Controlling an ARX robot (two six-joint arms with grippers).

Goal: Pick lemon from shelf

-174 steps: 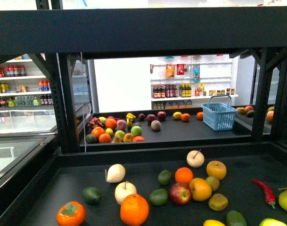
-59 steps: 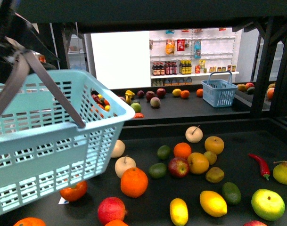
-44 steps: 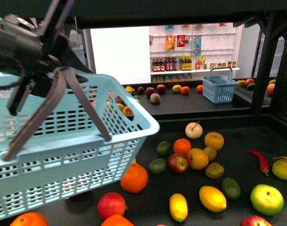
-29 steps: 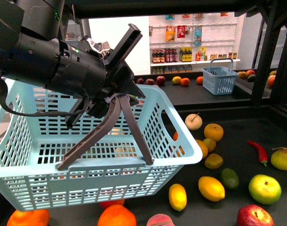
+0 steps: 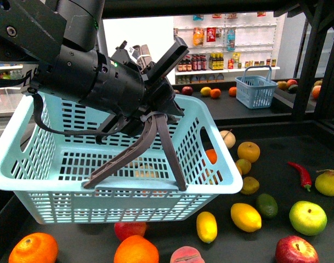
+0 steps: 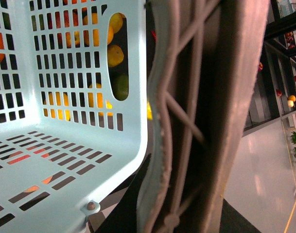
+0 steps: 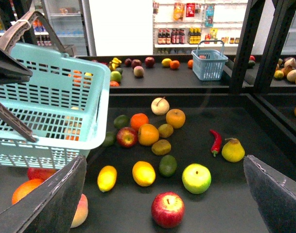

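Note:
The lemon [image 5: 207, 226] is a small yellow oval lying on the shelf's black deck [image 5: 298, 148], just in front of the light blue basket [image 5: 128, 175]. It also shows in the right wrist view [image 7: 107, 177]. My left gripper [image 5: 150, 118] is shut on the basket's grey handle [image 6: 186, 121] and holds the basket above the deck's left half. My right gripper [image 7: 165, 162] is open and empty, above the fruit on the deck [image 7: 220, 204], right of the lemon. The right gripper does not show in the front view.
A rounder yellow fruit [image 5: 245, 217], an avocado [image 5: 267, 205], a yellow-green apple [image 5: 307, 217], a red apple [image 7: 168, 208], oranges [image 5: 136, 251], a red chilli [image 5: 301, 175] and a pear [image 5: 328, 182] lie around. A second blue basket [image 5: 256, 90] stands on the far deck.
My left arm has brought the blue basket in from the left and carried it to the right over the deck. It now hides much of the fruit behind it.

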